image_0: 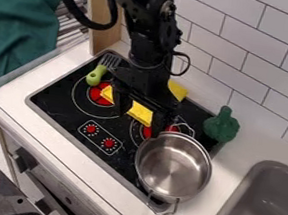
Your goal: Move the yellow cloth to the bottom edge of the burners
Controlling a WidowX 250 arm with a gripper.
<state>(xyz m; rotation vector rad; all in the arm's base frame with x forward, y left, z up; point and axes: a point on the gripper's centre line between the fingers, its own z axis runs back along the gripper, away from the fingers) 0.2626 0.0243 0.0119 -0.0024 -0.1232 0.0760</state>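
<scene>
One pincer (140, 113): wide, over cloth (178, 89)
Pot (173, 168): close by, so a low sweep could tip it
Utensil (96, 75): cloth catching it could drag it

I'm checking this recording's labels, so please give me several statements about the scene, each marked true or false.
The yellow cloth is on the stove. True.
The pot is in the sink. False: the pot is at the stove's right side in the picture.
The tool is at the yellow cloth. True.
The green-handled utensil is inside the pot. False: the green-handled utensil lies on the stove.
The pot has no lid on. True.
</scene>
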